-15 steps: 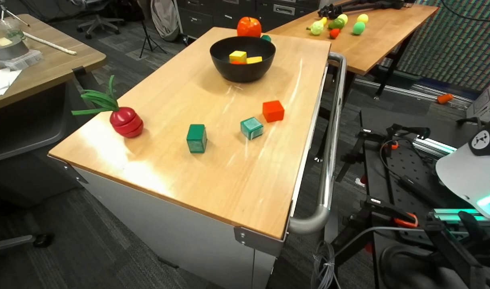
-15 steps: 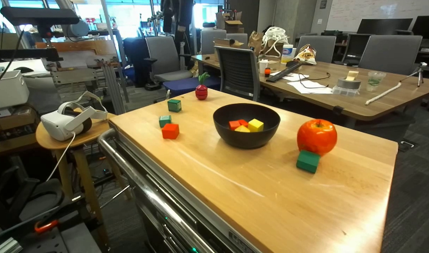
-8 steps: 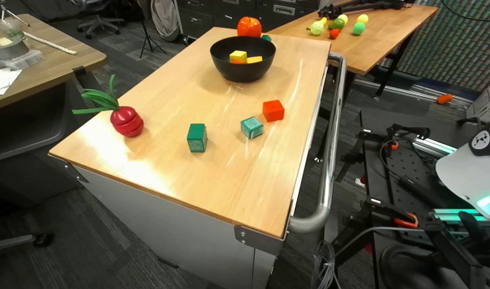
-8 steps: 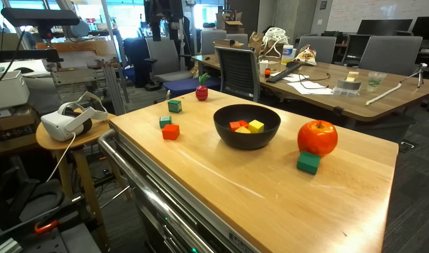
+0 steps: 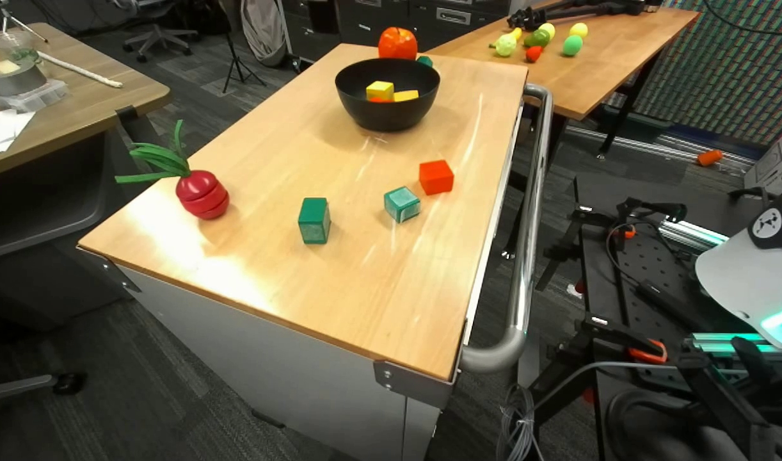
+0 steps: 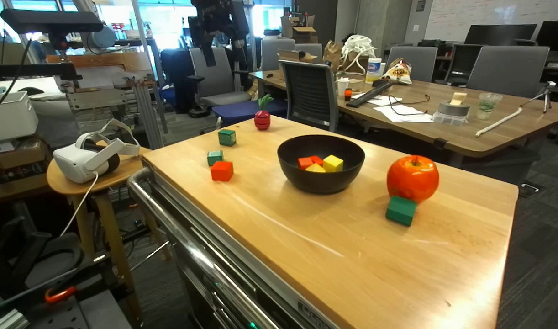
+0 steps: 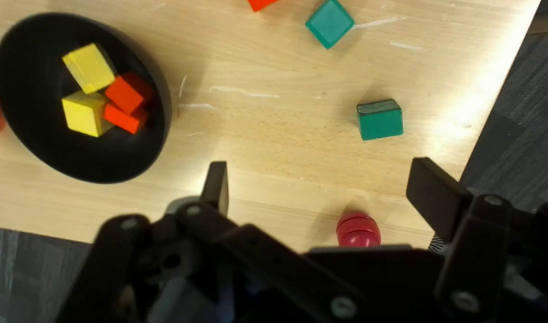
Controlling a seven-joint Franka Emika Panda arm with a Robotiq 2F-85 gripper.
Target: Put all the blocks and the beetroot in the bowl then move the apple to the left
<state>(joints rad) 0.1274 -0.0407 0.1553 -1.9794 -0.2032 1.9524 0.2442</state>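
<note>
The black bowl holds two yellow blocks and two red-orange blocks. On the table stand a red-orange block, a green block near it, and a green block. Another green block is against the apple. The dark-red beetroot is upright near a table edge; in the wrist view my gripper hides its leaves. My gripper is open and empty, above the table.
A metal handrail runs along one table side. A second table with paper and tape stands beyond. A stool with a white headset is near. Toy fruits lie on another table.
In an exterior view my gripper has come lower and turned, with its fingers now showing apart. A dark shape appears at the top of the other exterior picture. The table's objects have not moved.
</note>
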